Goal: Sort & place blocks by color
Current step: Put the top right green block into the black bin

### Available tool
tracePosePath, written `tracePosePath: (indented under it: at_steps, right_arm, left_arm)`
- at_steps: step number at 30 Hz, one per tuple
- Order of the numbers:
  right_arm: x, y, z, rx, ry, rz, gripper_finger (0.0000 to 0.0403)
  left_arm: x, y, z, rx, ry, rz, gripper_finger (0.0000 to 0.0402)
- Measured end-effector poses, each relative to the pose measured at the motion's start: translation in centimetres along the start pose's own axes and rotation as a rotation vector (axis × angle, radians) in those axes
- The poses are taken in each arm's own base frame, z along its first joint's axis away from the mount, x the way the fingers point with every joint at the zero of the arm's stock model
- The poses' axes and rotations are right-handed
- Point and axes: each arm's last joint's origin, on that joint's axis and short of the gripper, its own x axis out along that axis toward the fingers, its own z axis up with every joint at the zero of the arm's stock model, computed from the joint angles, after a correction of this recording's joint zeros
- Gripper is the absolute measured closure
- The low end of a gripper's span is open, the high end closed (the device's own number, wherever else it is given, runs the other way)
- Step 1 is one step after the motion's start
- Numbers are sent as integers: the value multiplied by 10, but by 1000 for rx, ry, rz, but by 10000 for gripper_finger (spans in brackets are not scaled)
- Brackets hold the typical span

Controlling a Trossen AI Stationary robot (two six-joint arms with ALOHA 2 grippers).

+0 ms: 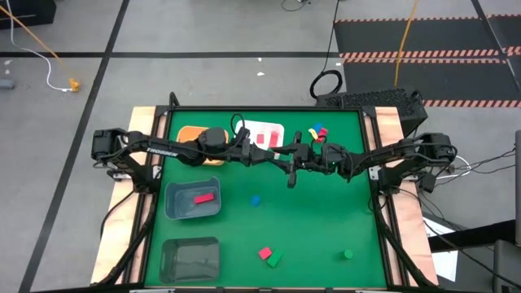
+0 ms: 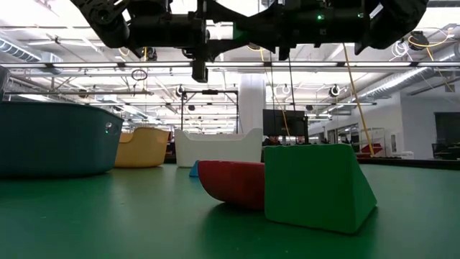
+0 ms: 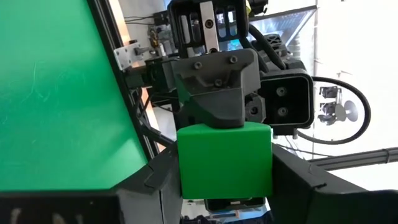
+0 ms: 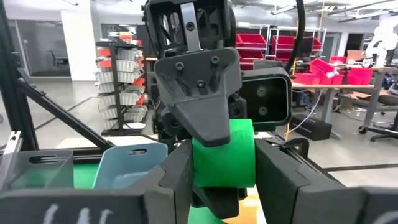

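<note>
My two grippers meet tip to tip high above the middle of the table, left (image 1: 285,156) and right (image 1: 304,159). Both are shut on one green block, which shows in the left wrist view (image 3: 225,160) and in the right wrist view (image 4: 225,155). Other blocks lie flat on the green mat: a blue one (image 1: 256,199), a red one (image 1: 264,253) touching a green one (image 1: 274,260), another green one (image 1: 348,255), and a small mixed cluster (image 1: 317,132) at the far side. A red block (image 1: 203,197) lies in the blue-grey bin (image 1: 172,203). My left gripper pinches the green block's two opposite sides (image 3: 186,168) between its two fingers, level, coming from the table's left. The block is clear of the table. My right gripper pinches the same block's other pair of sides (image 4: 245,158) between its two fingers, level, from the table's right; one of its fingers (image 3: 211,93) lies on a block face.
An orange bin (image 1: 186,133) and a white bin (image 1: 277,129) stand at the far side, partly under the left arm. A dark grey bin (image 1: 191,259) stands near left. In the low view a green wedge (image 2: 316,187) and a red block (image 2: 233,183) lie close.
</note>
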Motion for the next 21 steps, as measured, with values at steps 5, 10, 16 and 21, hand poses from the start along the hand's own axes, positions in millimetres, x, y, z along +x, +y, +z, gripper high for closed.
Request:
tracePosePath:
  at_steps: [5, 10, 16, 21]
  right_arm:
    - [0, 2, 0, 49, 5, 65, 274]
    - [-2, 2, 2, 200, 28, 78, 239]
    - [-13, 1, 12, 212, 99, 94, 198]
    - [-34, 0, 22, 252, 224, 99, 187]
  left_arm:
    - [0, 0, -1, -1, 10, -2, 229]
    - [0, 0, -1, 13, 14, -3, 229]
    - [0, -1, -1, 23, 10, -10, 229]
    - [-1, -1, 2, 23, -19, -9, 229]
